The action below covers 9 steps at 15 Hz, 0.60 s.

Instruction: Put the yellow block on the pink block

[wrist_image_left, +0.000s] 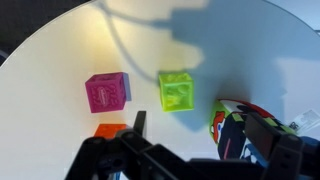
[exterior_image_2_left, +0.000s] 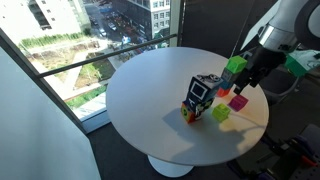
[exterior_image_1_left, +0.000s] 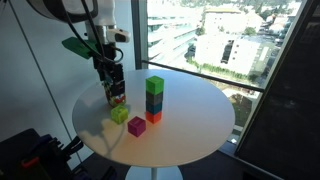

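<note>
The yellow block [wrist_image_left: 178, 91] lies on the round white table [exterior_image_1_left: 190, 140], with the pink block [wrist_image_left: 107, 91] a short gap beside it. Both show in both exterior views: yellow block [exterior_image_1_left: 120, 114] [exterior_image_2_left: 221, 114], pink block [exterior_image_1_left: 136, 126] [exterior_image_2_left: 238, 101]. My gripper [wrist_image_left: 204, 122] is open and empty. It hovers above the table near the two blocks [exterior_image_1_left: 113, 87] [exterior_image_2_left: 245, 83]. In the wrist view the yellow block lies just ahead of the space between the fingers.
A colourful printed box [wrist_image_left: 235, 130] stands next to the yellow block, close by my right finger; it also shows in both exterior views [exterior_image_1_left: 117, 99] [exterior_image_2_left: 200, 96]. A tall stack of green, blue and orange-red cubes [exterior_image_1_left: 154, 100] stands beside the pink block. The table edge is near.
</note>
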Motion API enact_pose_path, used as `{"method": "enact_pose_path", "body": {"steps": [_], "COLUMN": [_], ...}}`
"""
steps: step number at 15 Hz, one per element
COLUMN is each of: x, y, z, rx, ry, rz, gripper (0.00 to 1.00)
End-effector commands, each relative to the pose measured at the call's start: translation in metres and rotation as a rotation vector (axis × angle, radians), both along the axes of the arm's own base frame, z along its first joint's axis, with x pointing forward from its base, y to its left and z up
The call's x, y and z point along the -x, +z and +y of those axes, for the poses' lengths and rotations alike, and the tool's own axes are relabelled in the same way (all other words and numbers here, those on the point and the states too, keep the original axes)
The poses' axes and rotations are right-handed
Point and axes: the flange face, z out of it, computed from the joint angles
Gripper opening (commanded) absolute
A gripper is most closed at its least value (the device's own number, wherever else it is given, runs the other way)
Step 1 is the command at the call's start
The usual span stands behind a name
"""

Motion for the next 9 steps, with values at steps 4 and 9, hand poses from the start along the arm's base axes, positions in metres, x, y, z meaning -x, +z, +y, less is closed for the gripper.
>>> {"method": "enact_pose_path", "body": {"steps": [4, 9], "x": [-0.001, -0.007], "y": [-0.007, -0.030], "z": [0.000, -0.001], "rx": [0.006, 0.014], "ry": [-0.004, -0.011], "rz": [0.009, 0.024], "gripper": [1.00, 1.00]}}
